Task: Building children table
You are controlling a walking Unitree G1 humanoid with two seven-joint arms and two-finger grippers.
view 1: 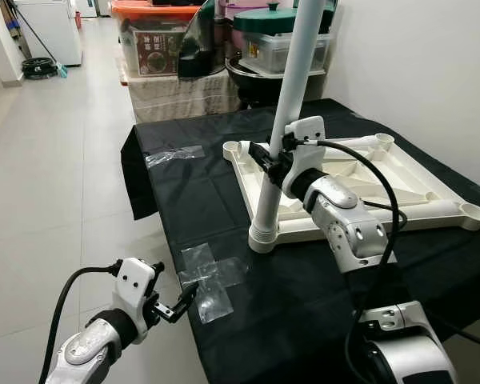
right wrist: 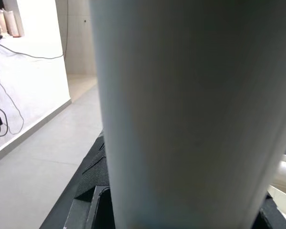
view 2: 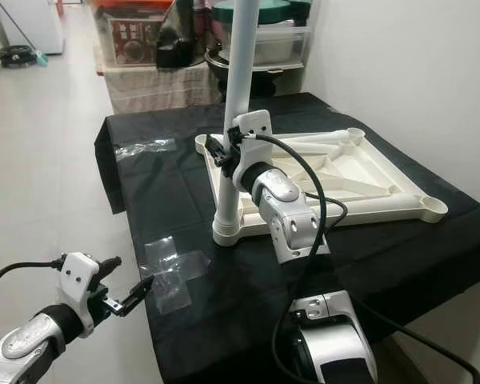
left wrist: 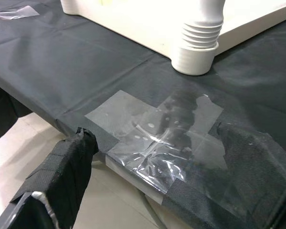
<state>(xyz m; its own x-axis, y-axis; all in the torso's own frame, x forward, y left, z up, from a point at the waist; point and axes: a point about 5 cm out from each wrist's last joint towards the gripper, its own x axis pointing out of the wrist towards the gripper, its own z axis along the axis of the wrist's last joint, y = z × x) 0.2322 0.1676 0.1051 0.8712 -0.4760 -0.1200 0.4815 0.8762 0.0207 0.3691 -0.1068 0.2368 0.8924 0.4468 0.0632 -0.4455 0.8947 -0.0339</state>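
The white tabletop (view 1: 432, 210) lies upside down on a black cloth. One white leg (view 1: 292, 80) stands upright in its near-left corner socket (view 1: 262, 236). My right gripper (view 1: 266, 162) is shut on this leg about halfway up; in the right wrist view the leg (right wrist: 181, 109) is right against the camera. My left gripper (view 1: 182, 302) hangs low at the front-left edge of the cloth, open. Its fingers (left wrist: 62, 176) stand wide apart on either side of a crumpled clear plastic sheet (left wrist: 157, 143), not touching it.
A second clear plastic piece (view 1: 174, 155) lies at the far-left of the cloth. Storage boxes and a pot (view 1: 156, 40) are stacked behind the table. A white wall (view 1: 432, 64) stands on the right, tiled floor (view 1: 56, 184) on the left.
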